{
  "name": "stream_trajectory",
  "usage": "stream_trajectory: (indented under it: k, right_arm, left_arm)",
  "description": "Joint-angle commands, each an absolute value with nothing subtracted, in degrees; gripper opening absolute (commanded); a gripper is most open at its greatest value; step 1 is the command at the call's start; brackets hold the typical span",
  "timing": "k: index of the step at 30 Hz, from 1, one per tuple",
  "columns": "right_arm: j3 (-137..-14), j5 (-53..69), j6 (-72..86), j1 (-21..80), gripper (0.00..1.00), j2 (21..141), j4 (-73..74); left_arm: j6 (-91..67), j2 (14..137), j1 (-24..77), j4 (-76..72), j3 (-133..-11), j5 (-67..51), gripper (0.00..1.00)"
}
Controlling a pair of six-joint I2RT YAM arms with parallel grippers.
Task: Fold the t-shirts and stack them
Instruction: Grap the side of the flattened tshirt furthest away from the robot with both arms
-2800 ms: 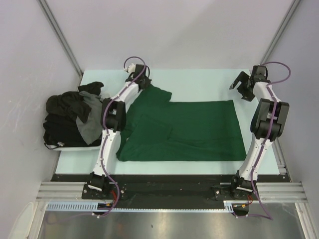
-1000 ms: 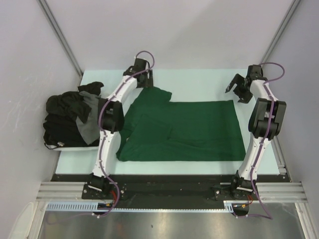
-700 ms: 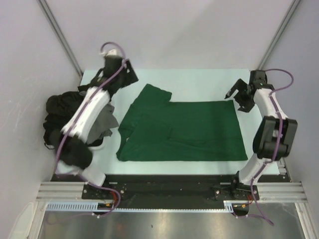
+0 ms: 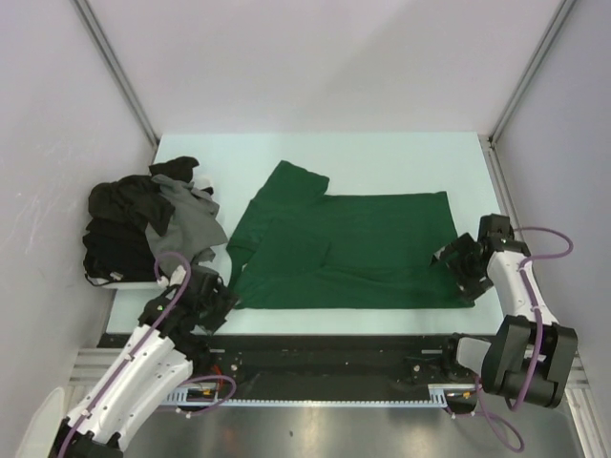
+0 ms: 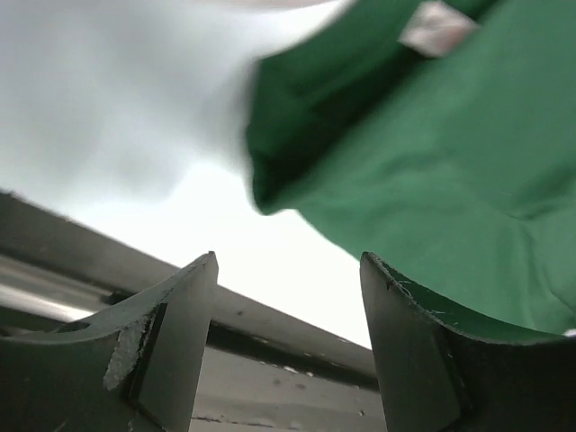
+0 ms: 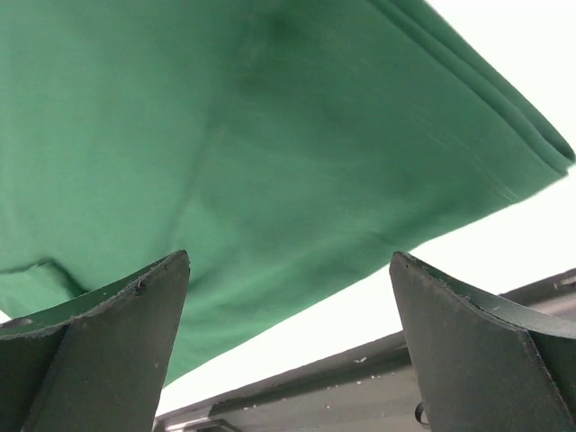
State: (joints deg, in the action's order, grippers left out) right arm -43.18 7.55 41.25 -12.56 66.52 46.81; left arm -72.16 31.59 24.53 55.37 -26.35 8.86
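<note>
Pale table (image 4: 382, 153) bears green t-shirt (image 4: 363, 248), label (image 5: 436, 25) blurred unreadable; left hand (image 5: 288, 261) and right hand (image 6: 288, 256) gape empty

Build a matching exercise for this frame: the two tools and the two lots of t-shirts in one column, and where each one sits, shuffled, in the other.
Column one
1. green t-shirt
2. pile of black and grey t-shirts
3. left tool
4. right tool

Column two
A. open, at the green shirt's near right corner
B. heaped at the left edge of the table
C. lying flat in the middle of the table
D. open, at the green shirt's near left corner

Pairs: 1-C; 2-B; 3-D; 4-A
</note>
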Motion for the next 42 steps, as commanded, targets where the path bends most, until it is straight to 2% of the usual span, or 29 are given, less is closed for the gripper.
stream_trajectory:
  k: [1,12,18,19,21,22,28,30,34,38,39,40,41,42]
  right_arm:
    - [-39.6,7.6,44.2,-15.5,1.0,65.6,47.7]
    - [-36.9,7.0,39.9,-22.3,0.95,59.9,49.6]
    - [-36.0,3.3,44.1,-22.4,0.92,61.0,51.6]
    - [-36.1,1.9,44.6,-22.5,0.9,60.4,52.6]
    - [-35.8,0.6,46.0,-22.6,0.82,59.5,53.0]
    - [-35.0,0.0,46.3,-22.5,0.81,59.2,52.5]
    - [-33.5,-2.2,47.4,-22.7,0.7,61.9,50.4]
    - [-33.6,-2.8,47.5,-22.7,0.63,62.6,50.2]
    - [-34.3,-7.0,47.7,-22.8,0.49,64.3,50.1]
    - [-35.0,-7.6,48.9,-22.9,0.12,67.6,50.2]
    - [-35.0,-7.9,49.0,-22.8,0.11,69.0,50.1]
    - [-35.1,-8.2,49.2,-22.9,0.03,69.8,50.2]
    - [-35.2,-8.2,49.4,-22.9,0.0,70.4,50.4]
    - [-35.2,-8.7,49.4,-22.9,0.0,71.0,51.1]
  left_arm:
    - [-78.8,30.6,25.2,54.7,-22.5,10.7,0.69]
    - [-73.9,39.6,25.2,44.0,-22.9,20.8,0.6]
    - [-73.6,40.3,25.2,41.9,-21.3,22.1,0.53]
    - [-73.6,40.2,25.2,41.8,-20.9,22.2,0.45]
    - [-72.9,40.2,25.2,40.7,-20.7,22.6,0.38]
    - [-72.5,40.4,25.2,40.2,-20.3,22.7,0.29]
    - [-70.0,43.4,25.2,38.8,-20.7,21.5,0.08]
    - [-69.9,43.1,25.2,40.2,-20.7,21.5,0.01]
    - [-71.9,40.6,25.2,44.4,-20.7,21.6,0.0]
    - [-72.7,37.6,25.2,49.2,-20.6,21.7,0.0]
    - [-72.7,37.4,25.2,49.8,-20.5,21.8,0.0]
    - [-72.9,37.1,25.2,50.9,-20.4,22.0,0.0]
    - [-73.0,37.0,25.2,51.4,-20.4,22.0,0.0]
    - [-73.2,36.9,25.3,51.7,-20.4,21.8,0.0]
